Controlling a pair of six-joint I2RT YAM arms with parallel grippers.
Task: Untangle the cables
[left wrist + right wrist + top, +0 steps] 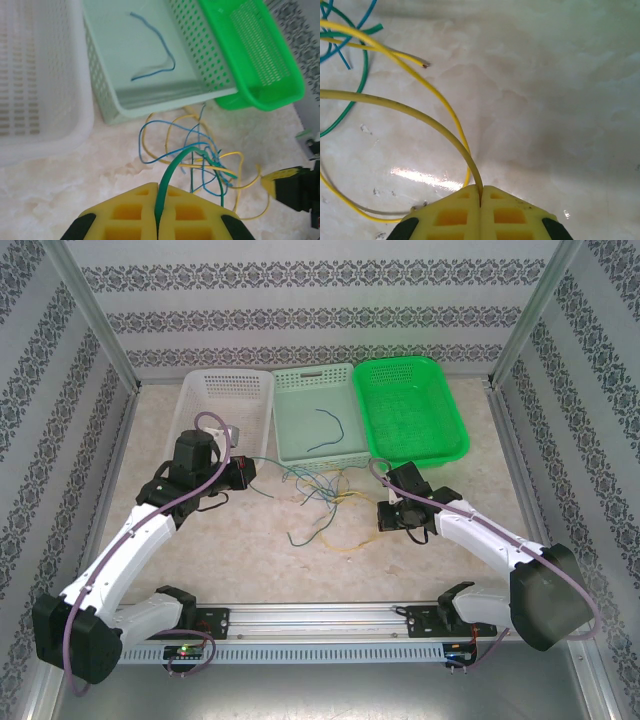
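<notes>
Cables (318, 502) are heaped in a tangle between the two grippers. A green cable (167, 175) is pinched in the closed left gripper (157, 220), a yellow cable (420, 115) in the closed right gripper (481, 197). Crossings seem looped; if pulled apart, knots could be tightened or a strand lost.

The left arm (130, 550) reaches forward and bends inward. The left end effector (248, 475) points across toward its partner. Its yellow pads (125, 215) are pressed together, with a green cable (172, 165) pinched in the seam between them. The right arm (480, 535) also bends inward. The right end effector (383, 516) faces left, its own pads (520, 215) closed tight on a yellow cable (420, 112) that rises from their seam.
</notes>
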